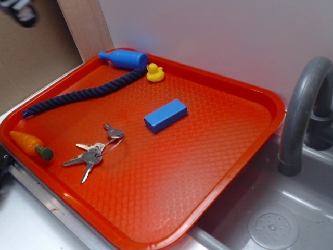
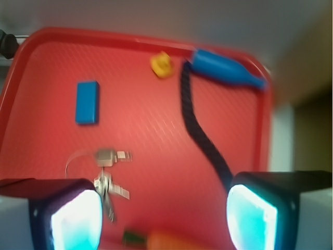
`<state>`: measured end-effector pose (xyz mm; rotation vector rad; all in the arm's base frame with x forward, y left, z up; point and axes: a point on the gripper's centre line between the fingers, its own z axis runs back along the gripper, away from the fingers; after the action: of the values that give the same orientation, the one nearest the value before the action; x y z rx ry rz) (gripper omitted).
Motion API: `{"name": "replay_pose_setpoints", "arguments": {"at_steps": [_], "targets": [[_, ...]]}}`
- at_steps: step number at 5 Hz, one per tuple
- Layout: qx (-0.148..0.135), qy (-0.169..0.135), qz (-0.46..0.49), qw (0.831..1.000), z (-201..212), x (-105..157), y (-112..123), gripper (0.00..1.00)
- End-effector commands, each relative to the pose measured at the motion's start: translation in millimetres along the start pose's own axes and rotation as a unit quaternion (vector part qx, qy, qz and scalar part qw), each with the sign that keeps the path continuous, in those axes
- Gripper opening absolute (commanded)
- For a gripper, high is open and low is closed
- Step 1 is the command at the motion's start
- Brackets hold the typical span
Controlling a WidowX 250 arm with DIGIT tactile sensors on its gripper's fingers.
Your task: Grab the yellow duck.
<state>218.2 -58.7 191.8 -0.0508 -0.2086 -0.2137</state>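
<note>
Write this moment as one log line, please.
gripper: open, empty | yellow duck: far tray edge, untouched | beside duck: blue bottle

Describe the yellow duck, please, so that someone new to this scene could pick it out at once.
Start at the red tray and go to its far edge by the white wall. There, just beside the blue bottle and the end of the dark blue rope, sits the yellow duck. It is the only yellow thing, much smaller than the blue block.
</note>
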Motion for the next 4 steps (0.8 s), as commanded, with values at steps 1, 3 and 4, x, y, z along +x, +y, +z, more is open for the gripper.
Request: {"name": "replay_pose_setpoints", "arguments": {"at_steps": [1,3,4], "targets": [[-0.024,-0.026,-0.19,0.981,-74.0,77.7,-2.9,1.0],[-0.053,0.016,-0.239,0.969,-133.5,108.4,7.8,1.0],[-0.026,0.047,-0.27,0.961,-151.4,91.8,-2.6,1.0]]}}
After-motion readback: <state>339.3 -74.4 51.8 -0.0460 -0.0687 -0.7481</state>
